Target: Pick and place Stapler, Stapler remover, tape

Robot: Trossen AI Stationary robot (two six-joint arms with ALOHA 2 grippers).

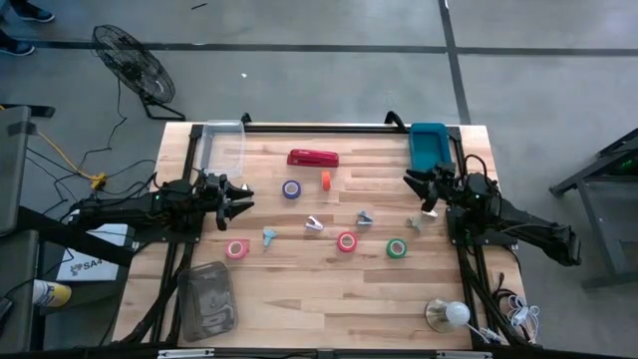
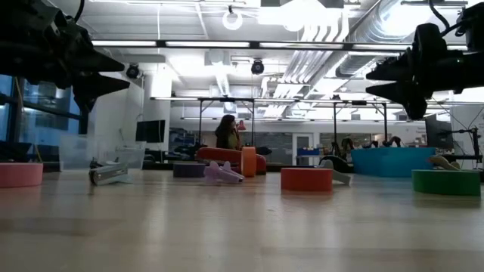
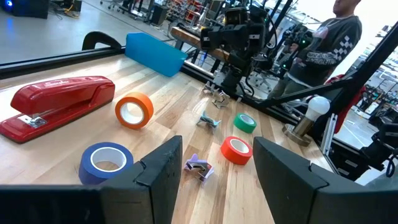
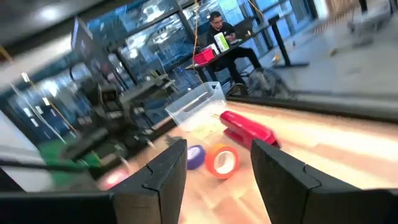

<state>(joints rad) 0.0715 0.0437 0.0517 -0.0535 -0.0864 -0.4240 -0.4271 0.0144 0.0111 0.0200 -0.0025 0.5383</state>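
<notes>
The red stapler (image 1: 313, 159) lies flat at the far middle of the table, and the left wrist view shows the stapler (image 3: 56, 106) too. Tape rolls are spread around: purple (image 1: 291, 189), pink (image 1: 237, 248), red (image 1: 347, 241) and green (image 1: 397, 248) lie flat, while an orange roll (image 3: 134, 111) stands on its edge. Small claw-shaped stapler removers (image 1: 315, 225) (image 1: 365, 218) (image 1: 269, 235) lie among them. My left gripper (image 1: 242, 196) hovers open at the table's left side. My right gripper (image 1: 414, 184) hovers open at the right side. Each points level toward the middle with nothing between its fingers.
A clear bin (image 1: 221, 145) stands at the far left corner and a blue bin (image 1: 429, 146) at the far right. A clear lid (image 1: 206, 299) lies near left, and a lamp bulb (image 1: 449, 315) stands near right. A person (image 3: 323, 50) stands beyond the table's right side.
</notes>
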